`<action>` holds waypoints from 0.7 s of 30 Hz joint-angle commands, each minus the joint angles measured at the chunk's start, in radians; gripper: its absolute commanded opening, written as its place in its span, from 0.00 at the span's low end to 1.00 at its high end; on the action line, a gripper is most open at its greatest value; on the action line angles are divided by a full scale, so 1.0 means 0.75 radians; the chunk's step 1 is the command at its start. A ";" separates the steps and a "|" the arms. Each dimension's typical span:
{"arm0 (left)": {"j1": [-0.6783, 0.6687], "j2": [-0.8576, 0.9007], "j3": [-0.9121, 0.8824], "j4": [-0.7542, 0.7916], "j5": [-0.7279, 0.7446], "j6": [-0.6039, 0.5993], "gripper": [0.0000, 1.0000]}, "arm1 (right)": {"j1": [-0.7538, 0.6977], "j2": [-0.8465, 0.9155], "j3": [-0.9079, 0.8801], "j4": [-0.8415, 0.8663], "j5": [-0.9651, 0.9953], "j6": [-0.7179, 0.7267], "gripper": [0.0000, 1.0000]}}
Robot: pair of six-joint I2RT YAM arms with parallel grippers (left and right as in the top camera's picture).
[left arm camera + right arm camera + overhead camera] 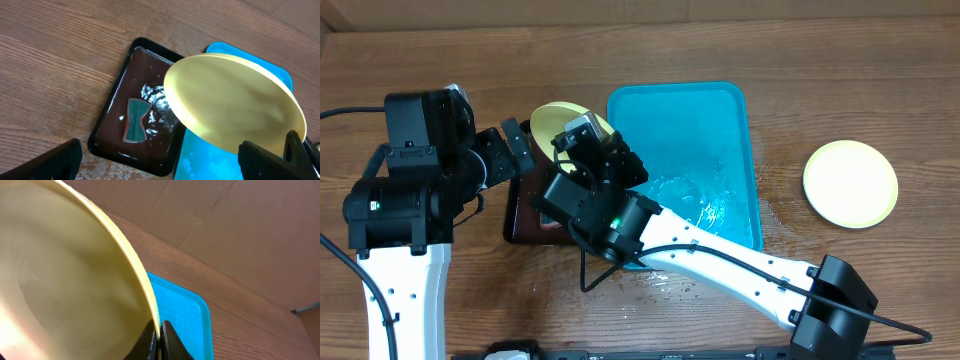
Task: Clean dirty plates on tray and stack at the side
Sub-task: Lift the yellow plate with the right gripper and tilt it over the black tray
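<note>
My right gripper [159,341] is shut on the rim of a pale yellow plate [65,280] and holds it tilted. In the overhead view this plate [560,122] is over the far end of the dark tray [520,225], left of the turquoise tray [680,130]. The left wrist view shows the plate's inner face. A second plate [850,183] lies flat on the table at the right. A third plate is not in view. My left gripper [170,162] is open and empty, beside the held plate and above the dark tray.
The dark brown-black tray [125,85] holds water and a green sponge with a red edge [135,119]. The turquoise tray [210,157] is wet, with water drops on the table at its near side [670,285]. Cardboard [225,220] lines the far edge.
</note>
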State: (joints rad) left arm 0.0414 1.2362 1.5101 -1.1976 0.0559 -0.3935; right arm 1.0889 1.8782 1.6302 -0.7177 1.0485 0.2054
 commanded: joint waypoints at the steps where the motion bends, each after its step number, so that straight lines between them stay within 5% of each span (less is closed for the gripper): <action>1: 0.009 -0.016 0.022 -0.004 -0.015 -0.030 1.00 | 0.009 -0.030 0.026 0.014 0.043 0.009 0.04; 21: 0.007 0.052 0.022 -0.098 -0.014 -0.030 1.00 | -0.026 -0.030 0.026 0.010 0.003 0.003 0.04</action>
State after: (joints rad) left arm 0.0414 1.2747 1.5101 -1.2655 0.0559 -0.3935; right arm 1.0843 1.8782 1.6306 -0.7128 1.0805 0.2043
